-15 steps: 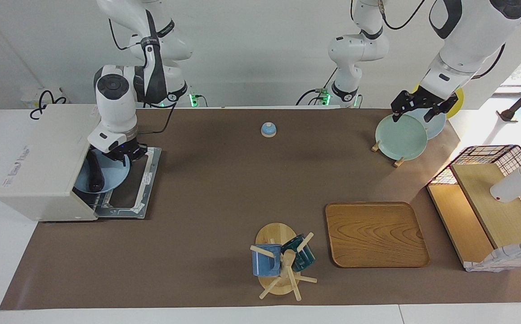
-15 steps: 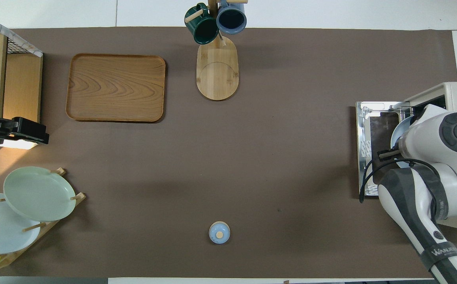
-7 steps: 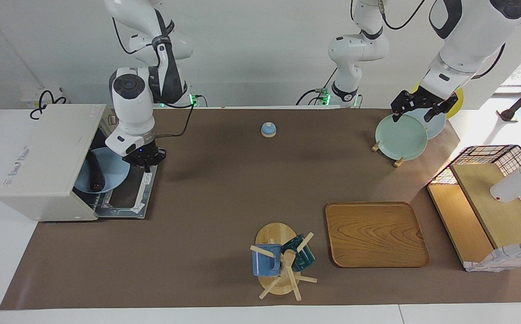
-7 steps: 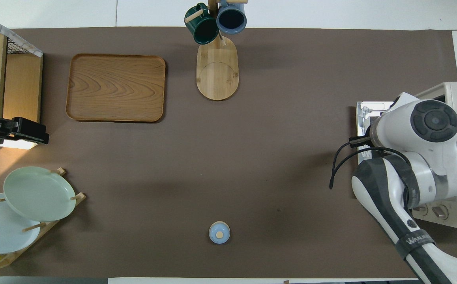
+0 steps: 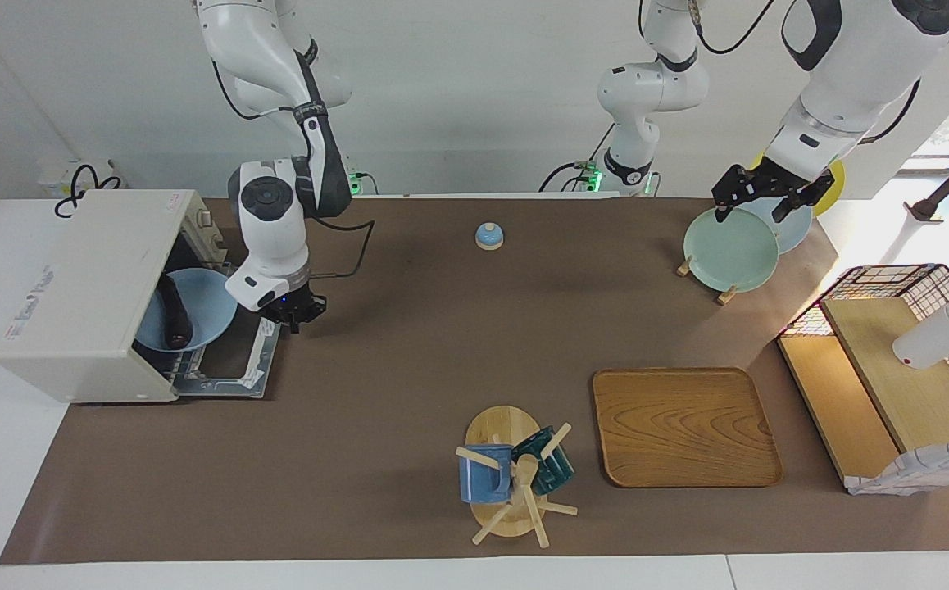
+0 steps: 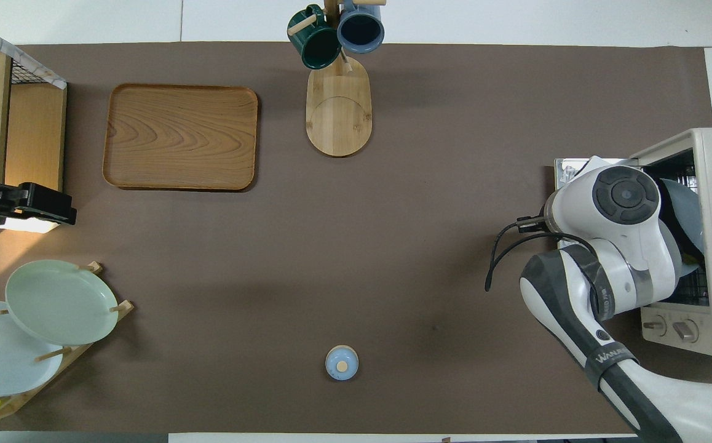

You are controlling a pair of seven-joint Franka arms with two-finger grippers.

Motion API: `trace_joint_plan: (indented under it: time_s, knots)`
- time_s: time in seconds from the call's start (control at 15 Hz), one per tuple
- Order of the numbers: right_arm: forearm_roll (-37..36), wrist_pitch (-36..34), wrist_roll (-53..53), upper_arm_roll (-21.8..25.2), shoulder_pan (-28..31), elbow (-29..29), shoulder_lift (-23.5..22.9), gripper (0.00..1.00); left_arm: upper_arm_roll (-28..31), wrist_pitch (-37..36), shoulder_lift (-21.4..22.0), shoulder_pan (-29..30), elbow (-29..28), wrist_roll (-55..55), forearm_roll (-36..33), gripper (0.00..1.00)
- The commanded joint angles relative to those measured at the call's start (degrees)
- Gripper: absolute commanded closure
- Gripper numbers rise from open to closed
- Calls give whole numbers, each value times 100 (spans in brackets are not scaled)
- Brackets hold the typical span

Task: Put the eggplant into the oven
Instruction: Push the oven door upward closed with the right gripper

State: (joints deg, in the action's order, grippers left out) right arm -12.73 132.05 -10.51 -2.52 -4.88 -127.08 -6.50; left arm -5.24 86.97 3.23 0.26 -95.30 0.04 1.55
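My arms are glossy white shells with dark grey joint bands and round black caps, black cables looped alongside; my right claw is black, my left claw too.

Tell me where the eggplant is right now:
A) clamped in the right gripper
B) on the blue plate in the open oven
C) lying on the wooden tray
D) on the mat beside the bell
B: the eggplant lies on the blue plate in the oven, door down; the right gripper, shut and empty, hangs over the door's edge.
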Motion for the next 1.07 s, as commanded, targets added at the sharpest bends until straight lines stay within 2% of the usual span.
trace_joint_plan:
  time_s: [0.0, 1.0]
  knots:
    - [69, 111, -48, -12, 48, -71, -44, 100, -56, -49, 46, 71, -6, -39, -49, 0]
    - [-300, 137, 22, -3, 101, -256, -88, 100, -56, -49, 46, 71, -6, -39, -49, 0]
